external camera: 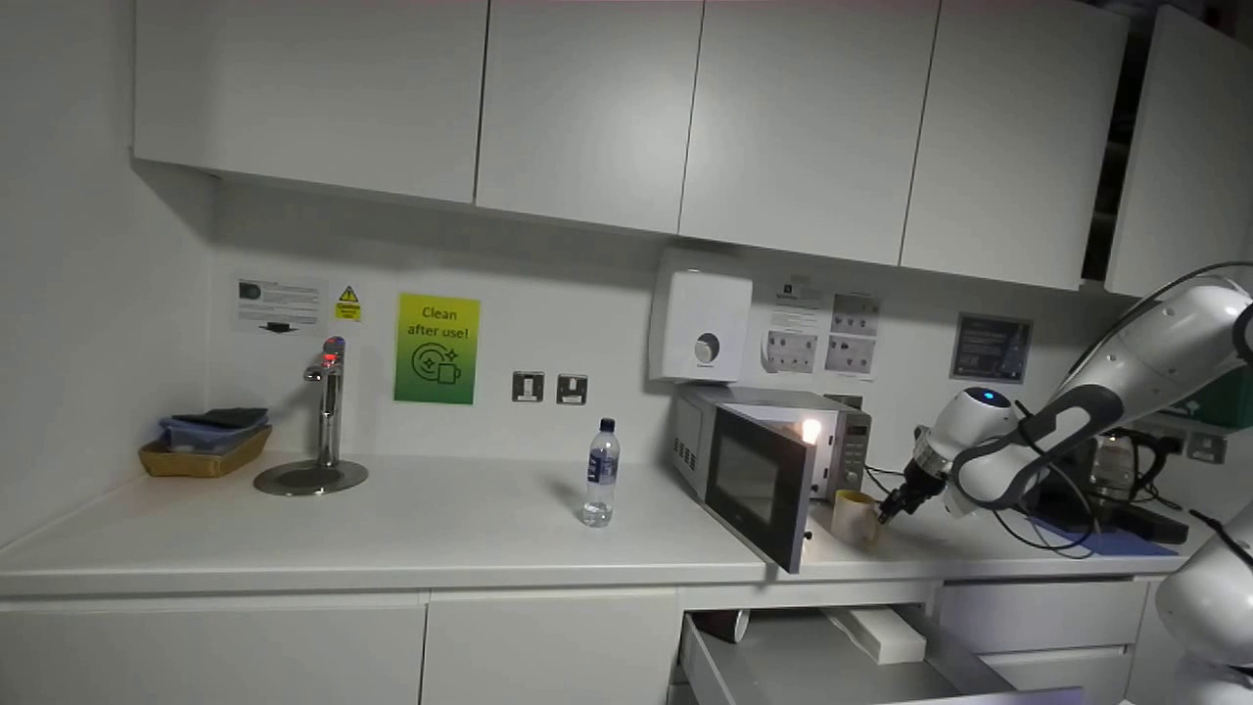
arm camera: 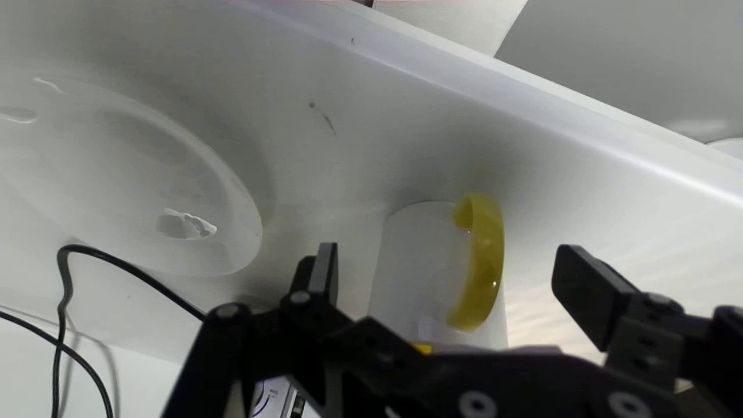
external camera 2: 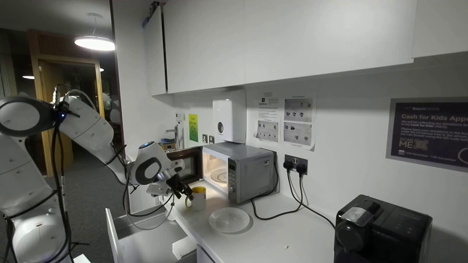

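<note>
Wide-spread black claw (arm camera: pixel 447 268) hangs beside the yellow-handled mug (arm camera: pixel 415 261), which stands apart from plate (arm camera: pixel 127 171) and counter edge (arm camera: pixel 545 107).

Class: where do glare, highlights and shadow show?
In an exterior view, a light flares by the open microwave door; in an exterior view, the pendant lamp is overexposed; in the wrist view, pinpoint highlights dot the yellow mug handle and soft shadow edges the shallow dish.
</note>
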{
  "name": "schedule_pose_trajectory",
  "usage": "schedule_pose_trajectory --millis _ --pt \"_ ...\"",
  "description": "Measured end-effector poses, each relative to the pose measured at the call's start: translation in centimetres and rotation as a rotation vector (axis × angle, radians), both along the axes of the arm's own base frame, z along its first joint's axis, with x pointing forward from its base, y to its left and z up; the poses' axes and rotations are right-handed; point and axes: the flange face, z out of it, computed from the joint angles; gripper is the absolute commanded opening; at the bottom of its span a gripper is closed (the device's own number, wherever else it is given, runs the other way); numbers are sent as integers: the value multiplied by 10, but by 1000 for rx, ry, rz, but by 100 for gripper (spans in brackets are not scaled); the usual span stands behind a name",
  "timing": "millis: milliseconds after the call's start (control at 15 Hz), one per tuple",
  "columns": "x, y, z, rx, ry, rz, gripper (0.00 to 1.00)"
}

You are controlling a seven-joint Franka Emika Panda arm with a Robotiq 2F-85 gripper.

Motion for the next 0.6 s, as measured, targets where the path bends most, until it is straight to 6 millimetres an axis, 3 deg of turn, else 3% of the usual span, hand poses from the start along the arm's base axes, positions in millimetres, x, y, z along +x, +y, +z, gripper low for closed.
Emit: schedule_pose_trajectory --millis 600 --pt "16 7 -5 27 -57 -71 100"
